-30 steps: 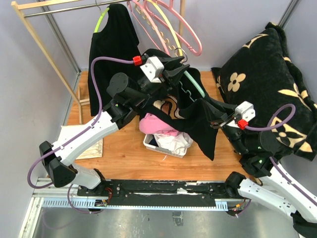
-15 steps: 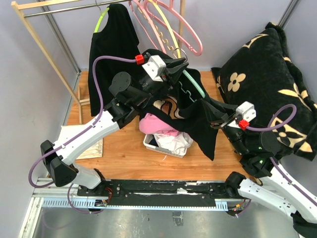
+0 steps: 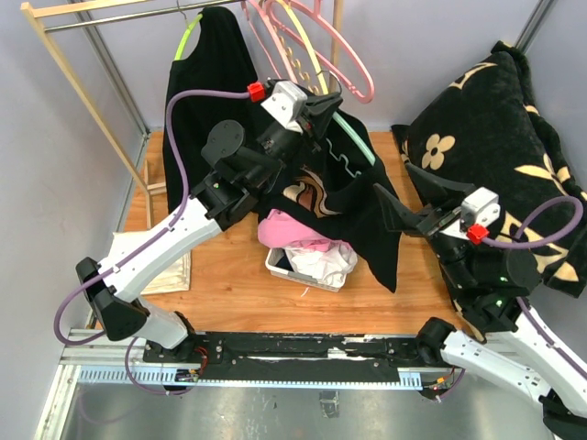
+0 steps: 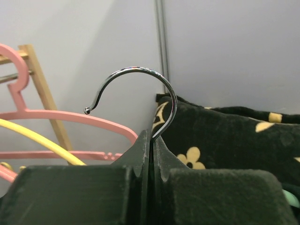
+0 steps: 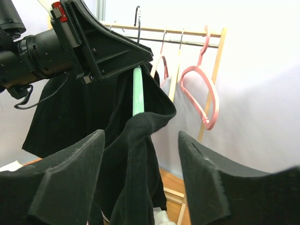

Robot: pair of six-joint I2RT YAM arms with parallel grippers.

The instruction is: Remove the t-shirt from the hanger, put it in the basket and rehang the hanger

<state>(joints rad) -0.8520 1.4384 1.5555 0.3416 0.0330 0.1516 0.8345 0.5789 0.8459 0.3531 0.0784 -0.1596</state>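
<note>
Since half a second earlier, the right tool (image 3: 394,195) had let go of the t-shirt (image 3: 367,229) and drawn back to the right. Its jaws were spread wide, holding nothing, just beside the cloth's right edge. Farther left, the left tool (image 3: 323,103) was pinched narrow on the metal hook (image 4: 140,75) of one green hanger (image 3: 356,139). The shirt draped below it, above one white basket (image 3: 275,261). Bare counter (image 3: 229,284) lay open on the near side. One other black garment (image 3: 206,73) hung on the far rack (image 3: 92,8).
</note>
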